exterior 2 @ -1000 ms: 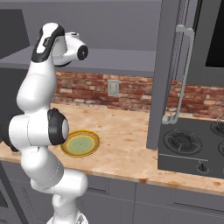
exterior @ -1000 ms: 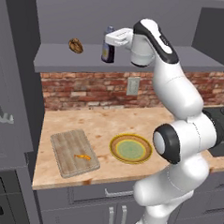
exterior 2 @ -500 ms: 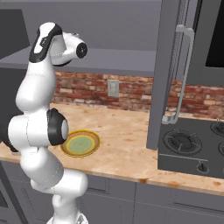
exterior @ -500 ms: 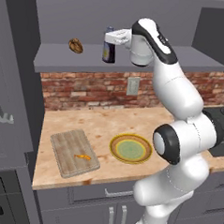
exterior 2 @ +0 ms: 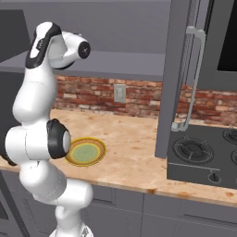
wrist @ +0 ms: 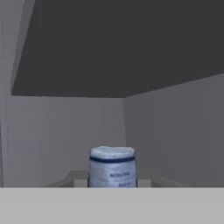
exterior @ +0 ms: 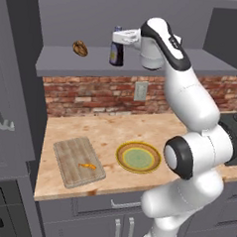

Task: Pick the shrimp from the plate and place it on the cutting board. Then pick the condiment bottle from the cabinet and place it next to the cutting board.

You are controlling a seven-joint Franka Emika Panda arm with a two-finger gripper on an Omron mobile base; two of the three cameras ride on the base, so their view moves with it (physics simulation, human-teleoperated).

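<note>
in the left base view, your end effector (exterior: pixel 118 37) is up at the cabinet (exterior: pixel 59 62), right at the top of the condiment bottle (exterior: pixel 116 51), which stands upright on the shelf. the fingers look set on both sides of its cap, so it seems clamped on the bottle, but you cannot be fully sure from here. the bottle looks small, hard and smooth, so it may be light but slippery, and a hold this high could let it swing; a hold on the neck or body may be safer. a round brown lump (exterior: pixel 80 48) sits well apart to one side. the shelf edge is just in front, so lift a little before you pull out. down on the table (exterior: pixel 140 127) the shrimp (exterior: pixel 88 166) lies on the cutting board (exterior: pixel 78 161), with bare room between the board and the plate (exterior: pixel 138 157). in the right base view, the plate (exterior 2: pixel 85 152) sits near the table's front edge. in the hand view, the bottle's cap (wrist: pixel 113 166) is very close, with grey cabinet walls all around it.
</note>
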